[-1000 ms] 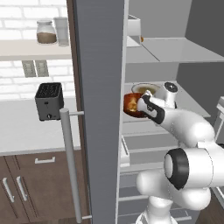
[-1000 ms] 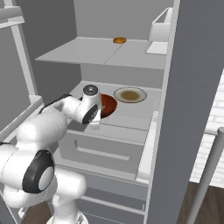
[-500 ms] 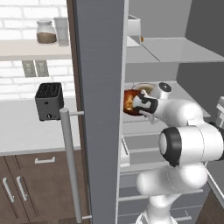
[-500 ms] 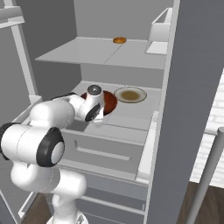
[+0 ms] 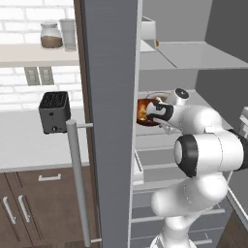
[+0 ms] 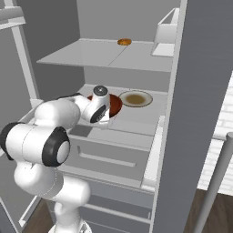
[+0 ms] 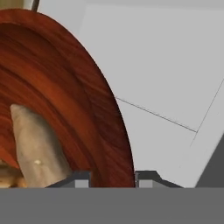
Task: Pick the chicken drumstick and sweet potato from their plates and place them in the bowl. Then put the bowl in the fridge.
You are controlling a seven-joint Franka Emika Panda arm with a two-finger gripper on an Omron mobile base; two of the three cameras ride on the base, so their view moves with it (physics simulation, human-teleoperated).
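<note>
Straddling the rim: the bowl on the fridge shelf

Straddling the bowl's rim, the gripper has one finger tip inside the bowl and one outside, with the wall between them. The hand view cuts off the contact, so I cannot tell whether the tips press the rim or stand just free of it.

From the base views, the bowl sits on the middle shelf of the fridge, just beside a pale plate with a brown centre. A grey door with a bar handle stands open at the side.

Inside the bowl lies the sweet potato, leaning on the inner slope. A small golden edge at the bottom left is probably the chicken drumstick, but too little shows to be sure.

I judge the bowl to be stiff and glossy, so the thin rim is the sensible place to take hold, though it may slip between small tips. With two loose pieces inside, it is heavier on one side and could tip. If the gripper lets go, it should draw back straight, without dragging the rim.

A small brown item lies on the upper shelf.
</note>
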